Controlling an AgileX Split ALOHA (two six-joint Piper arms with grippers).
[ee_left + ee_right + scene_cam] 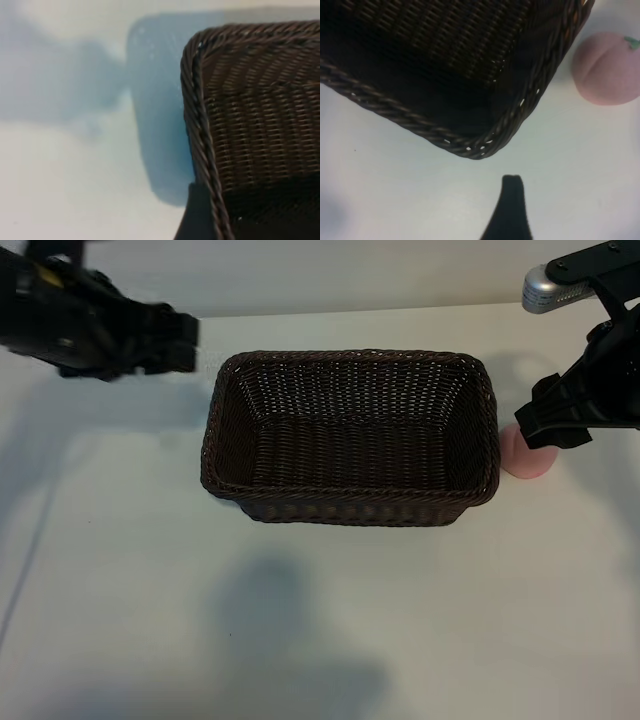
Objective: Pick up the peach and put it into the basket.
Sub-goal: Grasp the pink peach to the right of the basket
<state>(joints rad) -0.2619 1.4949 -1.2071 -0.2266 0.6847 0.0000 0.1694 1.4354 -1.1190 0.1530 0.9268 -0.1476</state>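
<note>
The dark brown wicker basket (345, 512) stands in the middle of the white table with nothing inside it. The pale pink peach (527, 464) lies on the table just outside the basket's right end, partly hidden under my right gripper (543, 430). That gripper hovers above the peach, open and holding nothing. In the right wrist view the peach (604, 69) sits beside the basket corner (470, 148), apart from the one finger (512, 202) that shows. My left gripper (186, 343) hangs open by the basket's far left corner (196, 115), with nothing in it.
White tabletop (320, 630) spreads out in front of the basket, with arm shadows lying across it. The table's far edge runs just behind the basket.
</note>
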